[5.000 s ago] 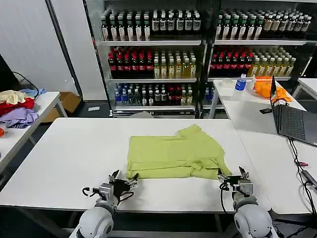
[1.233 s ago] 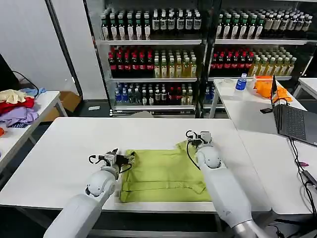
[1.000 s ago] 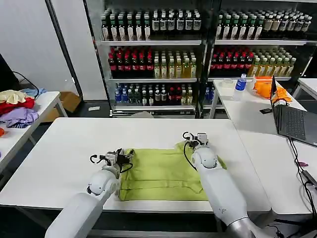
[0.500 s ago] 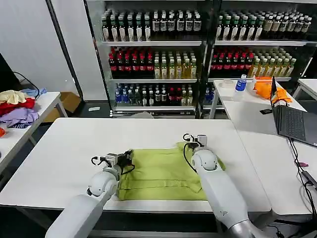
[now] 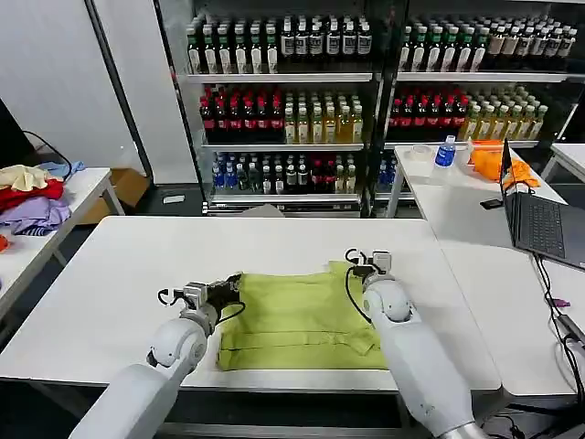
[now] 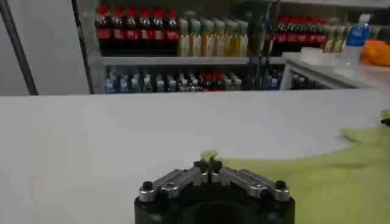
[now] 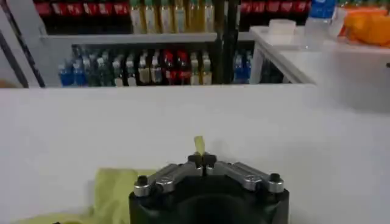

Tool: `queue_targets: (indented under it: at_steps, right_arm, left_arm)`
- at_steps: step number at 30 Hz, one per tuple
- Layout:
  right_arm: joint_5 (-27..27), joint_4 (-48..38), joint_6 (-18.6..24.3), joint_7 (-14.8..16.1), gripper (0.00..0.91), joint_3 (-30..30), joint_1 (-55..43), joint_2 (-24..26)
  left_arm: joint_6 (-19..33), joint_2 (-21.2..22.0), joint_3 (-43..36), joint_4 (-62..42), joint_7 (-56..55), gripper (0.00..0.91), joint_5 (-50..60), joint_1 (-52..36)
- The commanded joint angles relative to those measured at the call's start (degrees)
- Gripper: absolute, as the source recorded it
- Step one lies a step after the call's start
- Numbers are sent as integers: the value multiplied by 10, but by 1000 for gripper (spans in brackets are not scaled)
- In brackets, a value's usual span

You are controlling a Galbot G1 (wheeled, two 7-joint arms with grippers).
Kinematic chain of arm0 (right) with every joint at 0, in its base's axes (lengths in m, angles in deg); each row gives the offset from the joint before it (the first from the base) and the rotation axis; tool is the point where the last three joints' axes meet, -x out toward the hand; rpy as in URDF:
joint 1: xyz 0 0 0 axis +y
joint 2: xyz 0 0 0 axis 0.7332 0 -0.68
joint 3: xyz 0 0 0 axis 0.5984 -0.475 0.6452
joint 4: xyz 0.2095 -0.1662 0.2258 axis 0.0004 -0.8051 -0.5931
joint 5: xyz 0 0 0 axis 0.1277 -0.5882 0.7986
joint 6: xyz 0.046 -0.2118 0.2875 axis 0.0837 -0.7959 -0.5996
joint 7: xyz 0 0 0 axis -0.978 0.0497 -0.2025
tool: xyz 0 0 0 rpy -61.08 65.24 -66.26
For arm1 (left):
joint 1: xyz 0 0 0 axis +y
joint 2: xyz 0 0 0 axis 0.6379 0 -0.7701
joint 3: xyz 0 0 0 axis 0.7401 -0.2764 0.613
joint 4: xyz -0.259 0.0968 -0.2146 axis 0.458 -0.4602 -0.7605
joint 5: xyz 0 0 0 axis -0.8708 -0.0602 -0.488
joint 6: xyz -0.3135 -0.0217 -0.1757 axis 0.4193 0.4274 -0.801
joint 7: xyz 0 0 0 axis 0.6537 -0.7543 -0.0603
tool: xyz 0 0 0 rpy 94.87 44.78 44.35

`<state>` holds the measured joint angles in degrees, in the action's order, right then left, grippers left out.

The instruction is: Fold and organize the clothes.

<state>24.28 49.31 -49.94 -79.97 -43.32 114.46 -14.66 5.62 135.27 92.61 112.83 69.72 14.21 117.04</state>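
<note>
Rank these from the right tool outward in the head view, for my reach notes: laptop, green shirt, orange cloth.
1. Green shirt, pinched in the right tool.
2. Laptop, side table on the right.
3. Orange cloth, far end of that table.

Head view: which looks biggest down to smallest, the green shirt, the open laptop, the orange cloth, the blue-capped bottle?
1. Green shirt, though it lies nearest the camera.
2. Laptop, partly cut off by the edge.
3. Orange cloth.
4. Blue-capped bottle.
The last two sit farther back, so their true sizes are unsure.
</note>
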Motion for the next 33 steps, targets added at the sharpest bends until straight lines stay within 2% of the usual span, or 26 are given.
queue_targets:
  at_steps: [1, 6, 16, 33]
  right_arm:
    - [10, 144, 6, 1, 0, 20, 58, 46]
    - [20, 198, 5, 2, 0, 41, 92, 65]
    - [21, 333, 4, 9, 0, 101, 247, 98]
    - [-6, 419, -5, 8, 0, 158, 387, 86]
  left_arm:
    - [4, -37, 19, 102, 0, 20, -17, 38]
    - [3, -47, 27, 132, -2, 20, -17, 72]
    - [6, -75, 45, 177, 9, 20, 1, 148]
    - [12, -76, 46, 171, 29, 20, 69, 207]
